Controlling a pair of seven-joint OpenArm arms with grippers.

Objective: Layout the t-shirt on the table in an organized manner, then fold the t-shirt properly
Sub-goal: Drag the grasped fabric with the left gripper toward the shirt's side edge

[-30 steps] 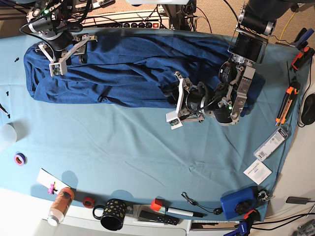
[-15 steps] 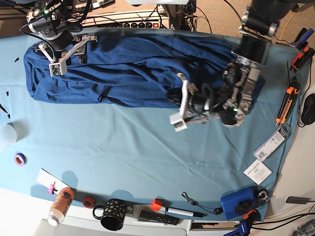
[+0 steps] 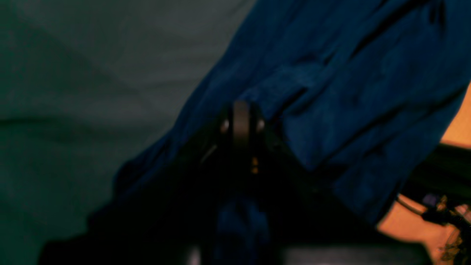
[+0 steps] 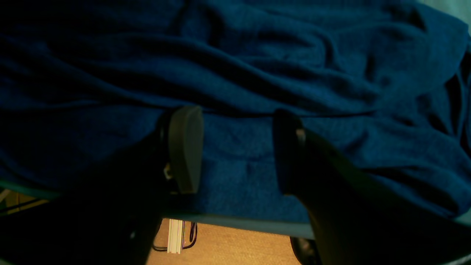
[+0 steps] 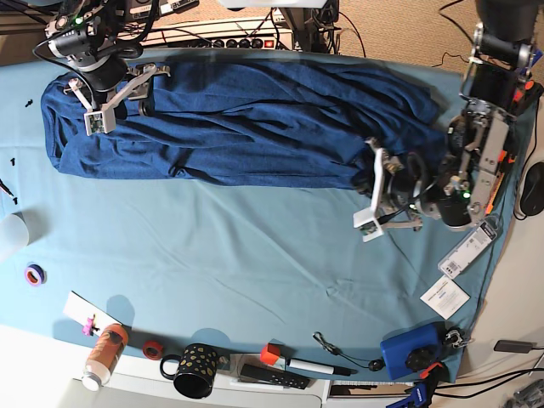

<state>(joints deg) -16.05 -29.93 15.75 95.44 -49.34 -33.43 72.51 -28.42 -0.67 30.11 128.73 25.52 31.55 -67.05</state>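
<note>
Where fabric bunches, t-shirt [image 5: 246, 119] edge inside pinched left claw [image 5: 378, 191].

Robotics lab bench.
Cables [image 5: 255, 34], a power strip [image 5: 229, 38] and tools [image 5: 491, 183] are crowding a cloth-covered table [image 5: 212, 255].

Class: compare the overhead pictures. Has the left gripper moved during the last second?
Yes. The left gripper, shut on the t-shirt, has moved toward the picture's right, closer to the white label lying on the table.
</note>
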